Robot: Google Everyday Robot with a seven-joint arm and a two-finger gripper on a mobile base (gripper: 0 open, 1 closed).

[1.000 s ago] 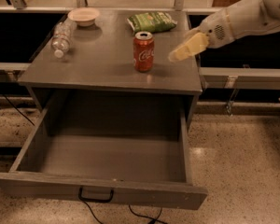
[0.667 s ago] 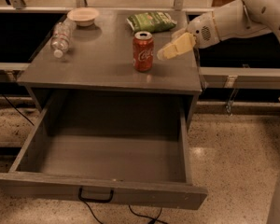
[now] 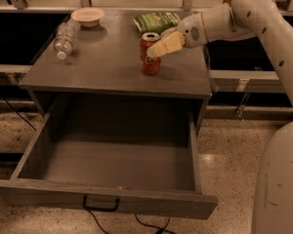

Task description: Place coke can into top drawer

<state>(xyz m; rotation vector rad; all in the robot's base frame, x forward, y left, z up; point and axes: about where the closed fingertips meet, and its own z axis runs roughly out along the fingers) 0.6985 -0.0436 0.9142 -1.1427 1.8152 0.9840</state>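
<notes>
The red coke can (image 3: 147, 61) stands upright on the grey cabinet top (image 3: 102, 67), right of centre. My gripper (image 3: 155, 50) reaches in from the right at the can's height. Its cream near finger (image 3: 163, 45) overlaps the can's upper right side; the jaws look open around the can, which still rests on the top. The top drawer (image 3: 107, 195) is pulled fully out below, and its inside is bare. Its black handle (image 3: 101, 204) shows on the front.
A clear plastic bottle (image 3: 65, 37) lies at the cabinet's left side. A white bowl (image 3: 88, 15) sits at the back left, and a green snack bag (image 3: 155, 20) lies at the back, just behind the can. My white arm (image 3: 263, 18) spans the right side.
My gripper has moved left along the cabinet top, from a gap beside the can to overlapping it. The can and the drawer have not moved.
</notes>
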